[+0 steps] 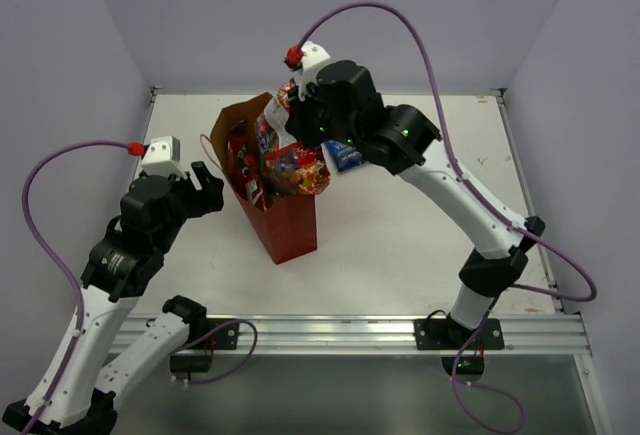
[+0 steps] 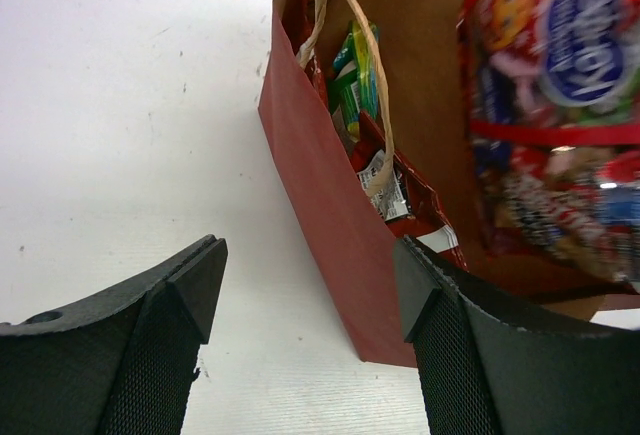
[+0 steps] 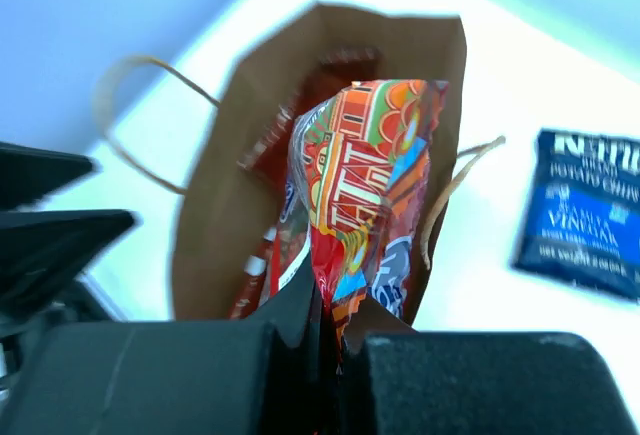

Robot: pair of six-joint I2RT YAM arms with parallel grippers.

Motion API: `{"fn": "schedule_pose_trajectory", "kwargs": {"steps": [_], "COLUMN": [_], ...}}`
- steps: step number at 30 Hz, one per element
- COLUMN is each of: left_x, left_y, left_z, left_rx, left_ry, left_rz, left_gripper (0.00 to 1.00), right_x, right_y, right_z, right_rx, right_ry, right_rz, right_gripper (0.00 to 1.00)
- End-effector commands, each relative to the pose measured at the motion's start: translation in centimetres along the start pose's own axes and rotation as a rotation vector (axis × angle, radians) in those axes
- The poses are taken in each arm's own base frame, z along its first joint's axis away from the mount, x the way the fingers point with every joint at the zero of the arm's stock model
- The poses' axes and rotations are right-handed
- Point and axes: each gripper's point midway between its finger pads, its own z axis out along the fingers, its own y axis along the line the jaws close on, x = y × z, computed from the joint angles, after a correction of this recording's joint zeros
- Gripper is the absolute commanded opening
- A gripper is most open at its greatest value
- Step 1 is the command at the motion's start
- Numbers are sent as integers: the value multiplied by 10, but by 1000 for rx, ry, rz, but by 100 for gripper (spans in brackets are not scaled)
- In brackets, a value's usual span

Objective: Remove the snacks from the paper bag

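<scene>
My right claw [image 3: 330, 315] is pinched tight on the top edge of the large crinkly red multicolour foil packet [image 3: 365, 185]. The packet hangs straight down over the mouth of the tall red paper bag with brown kraft lining [image 3: 230, 155]. I cannot tell whether its lower end is just inside the mouth or already level with the rim.

The bag stands upright near the middle of the white table [image 1: 400, 245]. To do this lift well, I judge I should rise straight up until the packet's bottom clears the rim. Then I would carry it right, towards the flat blue foil packet [image 3: 585, 215] lying just right of the bag.

The thin cord handle [image 3: 455, 190] on that side sits near the packet and could snag it. Pulling sideways too early might tip the light bag.

My left claw [image 2: 310, 285] is spread wide and empty, just left of the bag's red wall, well placed to steady it. Inside the bag I see a green-yellow packet [image 2: 352, 80] and a red-and-silver chip bag [image 2: 395, 190].
</scene>
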Motion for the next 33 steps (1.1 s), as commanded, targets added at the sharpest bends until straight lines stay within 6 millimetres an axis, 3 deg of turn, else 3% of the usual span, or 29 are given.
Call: {"fn": "schedule_pose_trajectory", "kwargs": {"steps": [1,4,8,13,15,16,18,19,20,22,23,25,26,28,29,31,32,33], "left_x": [0,0,-1,-2,-3,-3,-4,-5,-5,-5,-5,-3,-1,-1,0,0,0,0], "left_y": [-4,-4,-5,-5,-6,-6,-7,-8,-8,-9,-10,-11,-10,-11,-11,-11,-11,-12], "left_z": [2,2,1,0,1,2,2,3,3,6,7,9,10,12,12,14,14,15], "left_rx": [19,18,23,23,26,27,32,33,34,36,38,38,35,38,37,37,37,37], "left_ry": [-5,-3,-9,-16,-19,-17,-20,-24,-24,-22,-19,-10,-4,-2,-1,-1,1,1], "left_rz": [-7,-9,-14,-17,-18,-18,-19,-19,-19,-17,-16,-9,-7,-7,-7,-7,-6,-8], "left_gripper": [74,74,74,74,74,74,74,74,74,74,74,75,74,75,75,75,75,74], "right_x": [-96,-123,-160,-182,-182,-182,-170,-169,-155,-142,-125,-107,-88,-67,-47,-28,-11,-2], "right_y": [23,33,30,-9,-28,-47,-68,-89,-101,-130,-144,-172,-182,-211,-226,-256,-277,-294], "right_z": [-71,-106,-157,-198,-216,-222,-220,-236,-225,-236,-221,-218,-204,-194,-172,-150,-122,-110], "right_rx": [-152,-224,-235,-54,14,81,144,183,216,298,342,413,421,472,490,521,542,546], "right_ry": [-350,-472,-639,-761,-788,-800,-780,-807,-770,-775,-724,-694,-640,-599,-532,-465,-391,-358], "right_rz": [21,24,36,46,60,87,117,166,180,214,222,261,273,332,352,395,424,452], "right_gripper": [0,0,0,0,0,0,0,0,0,0,0,0,0,0,0,0,0,0]}}
